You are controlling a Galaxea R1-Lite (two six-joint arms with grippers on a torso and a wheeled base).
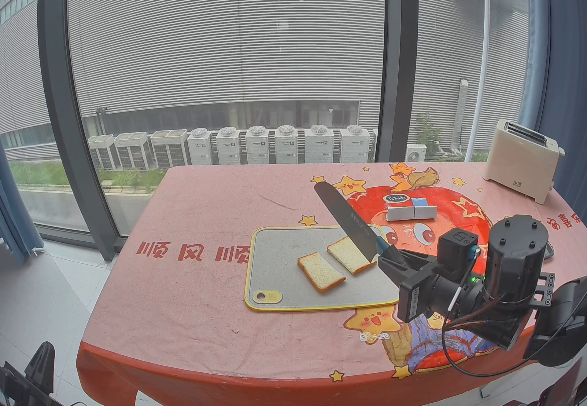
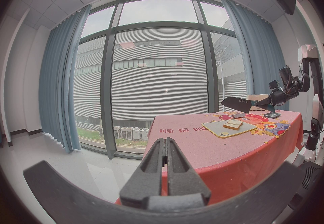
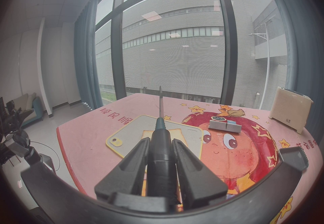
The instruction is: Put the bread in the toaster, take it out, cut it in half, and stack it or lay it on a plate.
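1. The right gripper (image 1: 391,260) has its fingers clamped on the handle of the knife (image 1: 345,218). It holds the knife in the air above the right end of the board (image 1: 275,260), blade pointing up and away.
2. The bread is on the board in two pieces, a front half (image 1: 321,271) and a back half (image 1: 350,254). They lie close together with a clear gap between them, so the cut looks done. The toaster (image 1: 523,160) stands at the far right corner of the tabletop (image 1: 183,303).
3. The step in hand seems to be clearing the knife. Lift it straight up before swinging it sideways, so the edge does not drag the back half along.
4. Keep the blade pointed away from the bread, then lay it flat on bare tabletop. A spot near the grey block (image 1: 411,210) and well apart from the board would do.
5. Let go only once the blade rests flat. A tilted release could make it roll or slide.
6. The left gripper (image 2: 165,154) has its fingers pressed together, low and off the left end of the tabletop. It must open before it can lift a half.
7. A small dark dish (image 2: 272,115) sits near the right edge. I cannot tell whether it is the plate.
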